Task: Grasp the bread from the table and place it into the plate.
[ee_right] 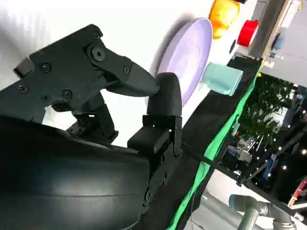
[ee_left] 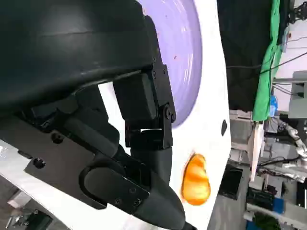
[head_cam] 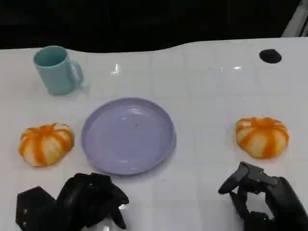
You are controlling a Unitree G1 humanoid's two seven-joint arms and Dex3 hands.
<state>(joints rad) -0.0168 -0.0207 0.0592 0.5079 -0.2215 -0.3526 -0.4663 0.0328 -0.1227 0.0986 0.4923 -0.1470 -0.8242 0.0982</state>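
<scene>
From the head view, one bread (head_cam: 45, 144) lay left of the plate (head_cam: 128, 135) and another bread (head_cam: 262, 136) well to its right. The right hand (head_cam: 262, 197) sat just short of that right one, fingers shut and empty; the left hand (head_cam: 89, 199) was curled on nothing below the plate. The left wrist view showed the plate (ee_left: 184, 57) and the far bread (ee_left: 195, 178) beyond the fingers (ee_left: 146, 115). The right wrist view showed shut fingers (ee_right: 163, 103), the plate (ee_right: 187, 52) and a mug (ee_right: 221, 79).
</scene>
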